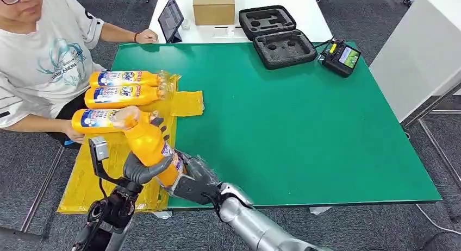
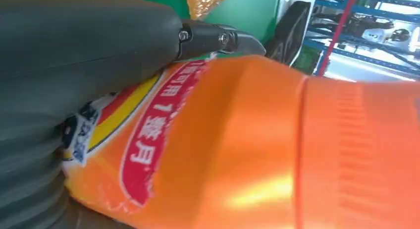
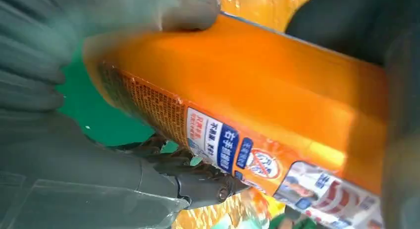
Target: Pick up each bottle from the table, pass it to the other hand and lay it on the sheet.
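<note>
head view – bottle (image 1: 145, 144): orange, held tilted, cap end up, above the near left table (image 1: 304, 126) edge where the sheet (image 1: 117, 169) overlaps it.
head view – left hand (image 1: 142, 169): thumb and fingers open round the bottle's middle.
head view – right hand (image 1: 191, 180): under and beside the bottle's base, fingers curled on it; both hands touch the bottle.
head view – laid bottles: three on their sides on the sheet, (image 1: 126, 77), (image 1: 126, 95), (image 1: 103, 119), side by side, caps pointing toward the table.
head view – person (image 1: 43, 55): seated at the left, one hand just beside the nearest laid bottle.
head view – rest: foam case (image 1: 277, 36), box (image 1: 213, 6), tablet (image 1: 170, 18), small device (image 1: 341, 56) at the far end.
left wrist view – bottle (image 2: 257, 149): very close, red label; grey thumb (image 2: 84, 45) pressed across it, dark fingers (image 2: 218, 39) past it.
right wrist view – bottle (image 3: 257, 105): printed label; thumb (image 3: 148, 11) on one side, dark fingers (image 3: 198, 182) clamped on the other.
</note>
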Tool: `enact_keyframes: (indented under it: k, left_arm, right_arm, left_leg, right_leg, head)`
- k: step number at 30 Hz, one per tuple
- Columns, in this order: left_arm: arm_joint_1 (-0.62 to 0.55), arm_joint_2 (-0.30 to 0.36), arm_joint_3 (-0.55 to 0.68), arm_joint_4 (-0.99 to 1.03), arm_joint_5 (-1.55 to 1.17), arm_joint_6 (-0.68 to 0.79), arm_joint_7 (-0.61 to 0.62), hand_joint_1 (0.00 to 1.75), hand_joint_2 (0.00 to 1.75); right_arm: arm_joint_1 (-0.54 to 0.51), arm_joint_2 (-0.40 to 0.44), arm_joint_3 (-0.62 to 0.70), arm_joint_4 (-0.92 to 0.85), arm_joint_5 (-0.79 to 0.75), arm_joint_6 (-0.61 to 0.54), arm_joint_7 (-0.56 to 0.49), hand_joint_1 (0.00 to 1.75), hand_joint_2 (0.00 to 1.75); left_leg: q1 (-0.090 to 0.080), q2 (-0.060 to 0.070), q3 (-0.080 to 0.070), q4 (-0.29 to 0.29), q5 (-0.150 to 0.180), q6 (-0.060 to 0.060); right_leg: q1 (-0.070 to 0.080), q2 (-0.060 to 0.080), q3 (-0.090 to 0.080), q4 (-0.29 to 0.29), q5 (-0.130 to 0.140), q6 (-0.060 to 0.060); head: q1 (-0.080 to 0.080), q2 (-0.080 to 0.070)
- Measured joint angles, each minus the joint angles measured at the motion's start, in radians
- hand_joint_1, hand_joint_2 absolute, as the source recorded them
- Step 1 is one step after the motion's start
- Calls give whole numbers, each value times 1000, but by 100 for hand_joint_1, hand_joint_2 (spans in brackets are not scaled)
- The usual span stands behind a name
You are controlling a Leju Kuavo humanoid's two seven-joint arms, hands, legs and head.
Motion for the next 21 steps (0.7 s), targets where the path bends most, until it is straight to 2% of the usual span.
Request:
enact_keyframes:
  k: [7, 8, 9, 21]
  left_arm:
    - [6, 10, 0, 15, 16, -2, 9, 0, 175]
    - [7, 10, 0, 15, 16, -2, 8, 49, 175]
    - [8, 11, 0, 15, 16, -2, 8, 173, 175]
    - [9, 11, -12, 11, -45, 16, -32, 175, 175]
  right_arm:
    - [-27, 0, 48, 49, 15, 1, 26, 175, 175]
    - [-29, 0, 53, 53, 15, 1, 27, 175, 175]
    - [-31, 0, 57, 57, 15, 1, 28, 175, 175]
    - [-41, 0, 71, 82, 13, -11, 25, 175, 175]
  left_leg:
    - [0, 0, 0, 0, 0, 0]
    - [0, 0, 0, 0, 0, 0]
    - [0, 0, 0, 0, 0, 0]
    - [0, 0, 0, 0, 0, 0]
  right_leg:
    - [0, 0, 0, 0, 0, 0]
    - [0, 0, 0, 0, 0, 0]
    - [0, 0, 0, 0, 0, 0]
    - [0, 0, 0, 0, 0, 0]
  head:
    - [0, 0]
    - [0, 0]
    - [0, 0]
    - [0, 0]
